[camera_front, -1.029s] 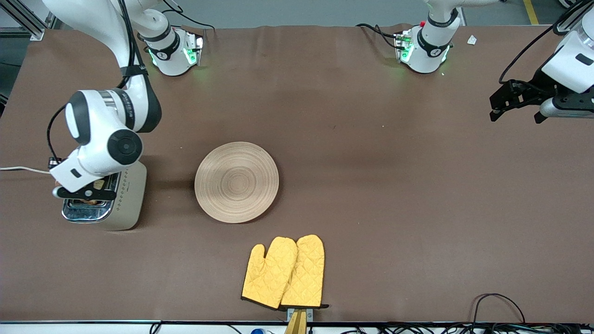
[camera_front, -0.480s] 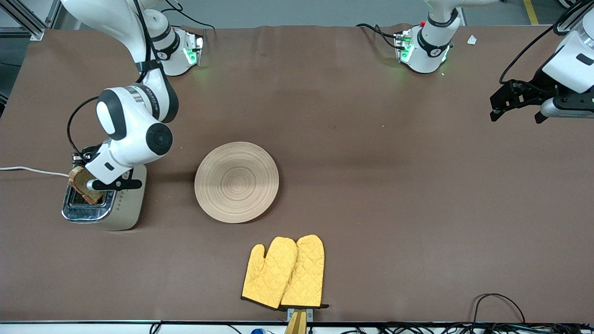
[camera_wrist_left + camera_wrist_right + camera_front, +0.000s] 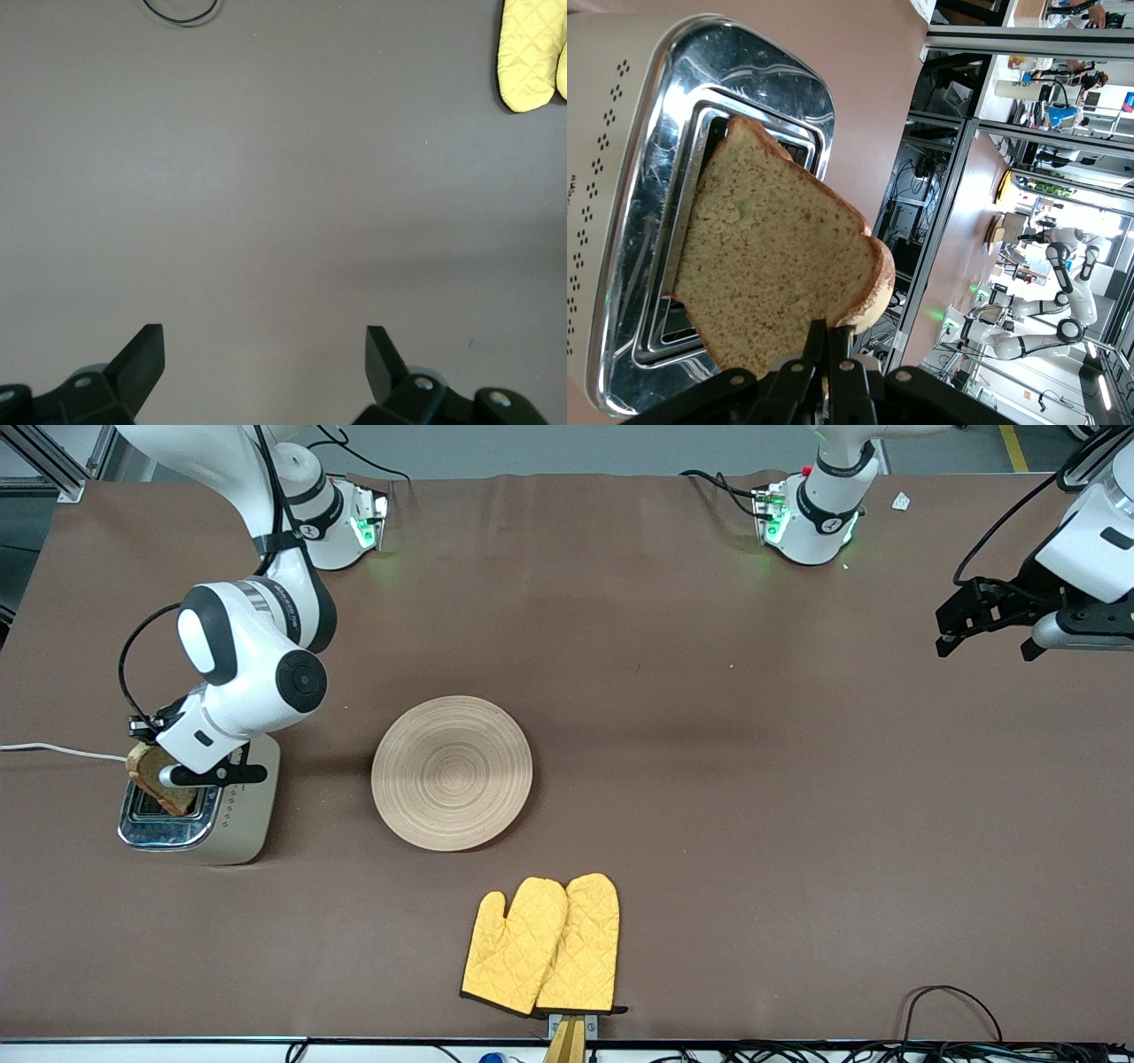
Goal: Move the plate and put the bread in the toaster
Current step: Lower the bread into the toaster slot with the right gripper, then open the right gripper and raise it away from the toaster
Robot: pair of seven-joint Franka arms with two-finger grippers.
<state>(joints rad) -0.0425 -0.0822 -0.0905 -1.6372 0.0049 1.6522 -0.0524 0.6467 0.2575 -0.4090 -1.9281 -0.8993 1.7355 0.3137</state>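
Note:
The cream toaster with a chrome top stands at the right arm's end of the table; it also shows in the right wrist view. My right gripper is shut on the brown speckled bread and holds it tilted just over a toaster slot. In the right wrist view the bread is pinched at its crust edge by the gripper. The round wooden plate lies empty mid-table. My left gripper is open and empty, waiting in the air over the left arm's end of the table.
A pair of yellow oven mitts lies nearer the front camera than the plate; a mitt also shows in the left wrist view. The toaster's white cord runs off the table edge. Black cables lie at the front edge.
My right arm has shifted and turned a little, and the bread still stands tilted above the toaster slot. The left arm has not moved.

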